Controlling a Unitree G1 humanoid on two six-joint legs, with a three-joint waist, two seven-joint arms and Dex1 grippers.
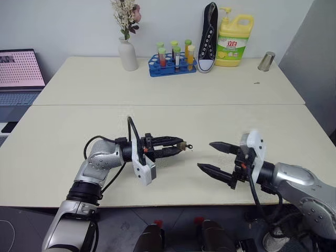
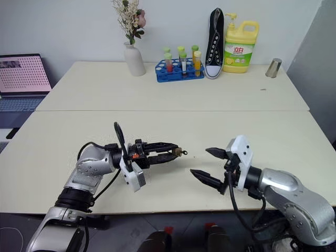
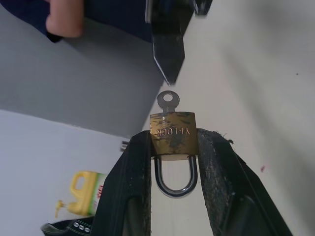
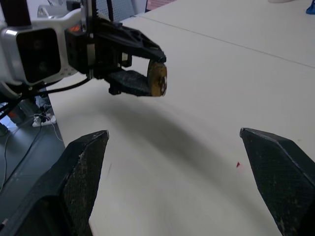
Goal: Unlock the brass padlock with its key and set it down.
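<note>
The brass padlock (image 3: 173, 135) is pinched by its gold body between the two black fingers of my left gripper (image 1: 180, 147), which is shut on it and held level above the near table, pointing right. Its silver shackle (image 3: 175, 183) points back toward the wrist. The silver key (image 3: 168, 101) sticks out of the lock's outer end, toward my right gripper (image 1: 206, 155). That gripper hangs open a short way to the right, facing the lock with nothing between its fingers (image 4: 83, 172). One of its fingertips (image 3: 167, 59) sits just beyond the key's head.
At the back of the far table (image 1: 79, 84) stand a white vase (image 1: 127, 54), a blue rack of tubes (image 1: 172, 63), a black shoe (image 1: 208, 37), a yellow detergent bottle (image 1: 234, 42) and a metal cup (image 1: 266, 61). A laptop (image 1: 20, 71) sits at the left. A person shows in the background.
</note>
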